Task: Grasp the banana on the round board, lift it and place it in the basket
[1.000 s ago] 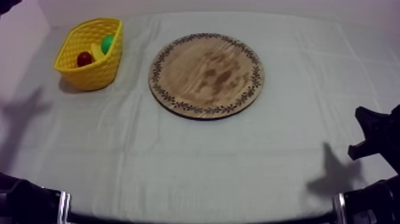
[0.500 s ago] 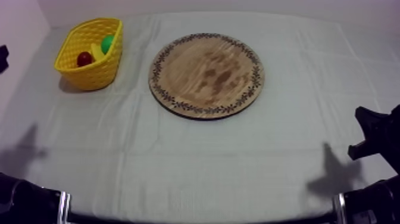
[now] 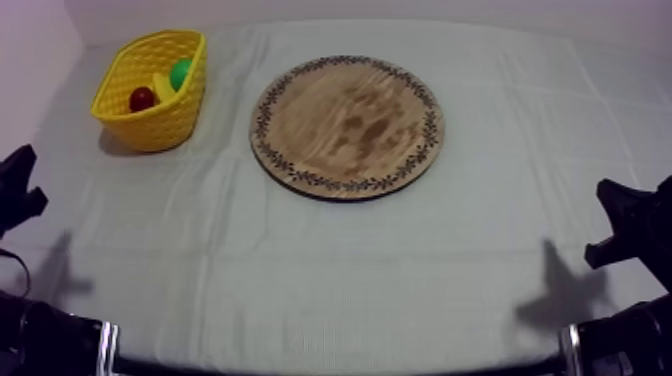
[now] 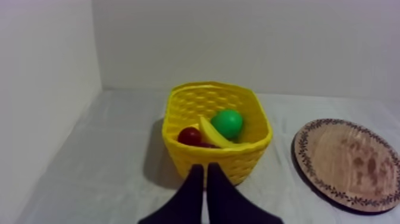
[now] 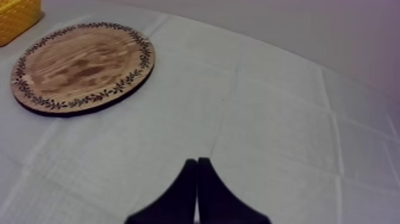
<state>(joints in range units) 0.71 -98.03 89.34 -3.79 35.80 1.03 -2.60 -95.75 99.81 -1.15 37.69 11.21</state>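
Note:
The banana lies inside the yellow basket at the table's far left, beside a small red fruit and a green fruit. The round wooden board in the middle is bare. My left gripper hangs at the table's left edge, well short of the basket. In the left wrist view its fingers lie shut together, pointing at the basket with the banana in it. My right gripper sits low at the right edge, shut on nothing, with the board far ahead.
Grey-white cloth covers the table, with open room in front of the board and between the two arms. A pale wall stands behind the basket and along the left side. The board lies to the basket's right.
My left gripper has come down along the table's left edge, away from the basket, and its shadow moved with it. The right arm, the board and the basket are unchanged.

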